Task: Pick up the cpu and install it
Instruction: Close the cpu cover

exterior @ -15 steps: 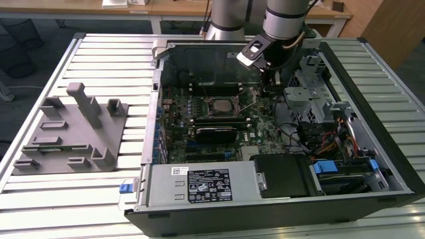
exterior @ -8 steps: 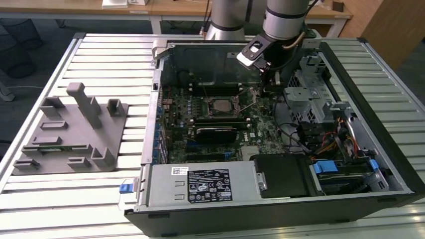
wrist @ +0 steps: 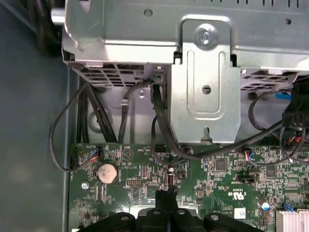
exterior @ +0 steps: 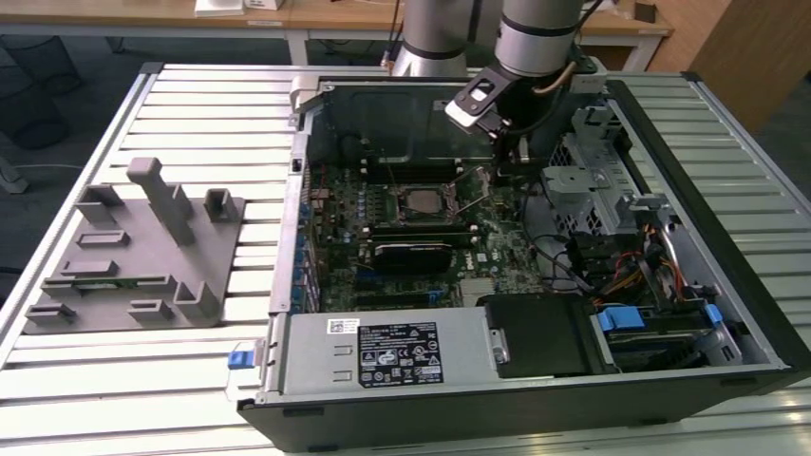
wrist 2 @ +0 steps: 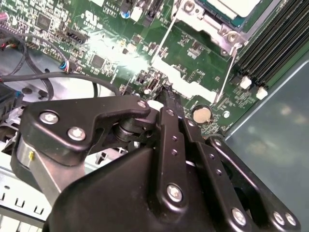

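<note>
The end effector point(wrist: 166, 194), closed and empty, hangs near the socketed cpu point(wrist 2: 235, 6), probably light and fragile, best pinched by its edges.

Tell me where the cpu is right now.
The cpu sits in the motherboard socket, mid-case, to the exterior view's left of the gripper.

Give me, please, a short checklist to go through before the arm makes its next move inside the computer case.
1. cpu lying inside the socket frame: ok.
2. cpu seated flat: cannot tell.
3. socket lever latched down: not ok, it stands raised.
4. gripper empty: ok, it is shut on nothing.
5. gripper apart from the motherboard: cannot tell.
</note>
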Controlling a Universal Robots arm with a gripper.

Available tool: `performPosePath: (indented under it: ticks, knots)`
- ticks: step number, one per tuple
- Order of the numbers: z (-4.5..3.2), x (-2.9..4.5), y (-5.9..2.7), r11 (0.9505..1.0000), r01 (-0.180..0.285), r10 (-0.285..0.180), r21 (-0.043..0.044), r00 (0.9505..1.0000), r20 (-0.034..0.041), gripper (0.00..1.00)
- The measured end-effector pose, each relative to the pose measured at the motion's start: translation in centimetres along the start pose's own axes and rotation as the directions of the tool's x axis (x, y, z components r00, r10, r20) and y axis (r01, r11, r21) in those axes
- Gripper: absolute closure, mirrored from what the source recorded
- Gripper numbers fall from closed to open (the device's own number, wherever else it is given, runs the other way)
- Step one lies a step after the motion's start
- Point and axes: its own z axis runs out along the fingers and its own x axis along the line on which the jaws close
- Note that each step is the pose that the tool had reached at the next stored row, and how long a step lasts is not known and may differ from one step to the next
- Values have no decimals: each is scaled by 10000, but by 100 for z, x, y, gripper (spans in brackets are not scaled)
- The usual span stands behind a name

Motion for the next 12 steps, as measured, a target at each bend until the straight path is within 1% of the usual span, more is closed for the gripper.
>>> performPosePath:
  ticks: [7, 12]
  knots:
    - [-2, 1, -79, 10000, 0, 0, 0, 10000, 0, 89]
    - [-4, 1, -173, 10000, 0, 0, 0, 10000, 0, 89]
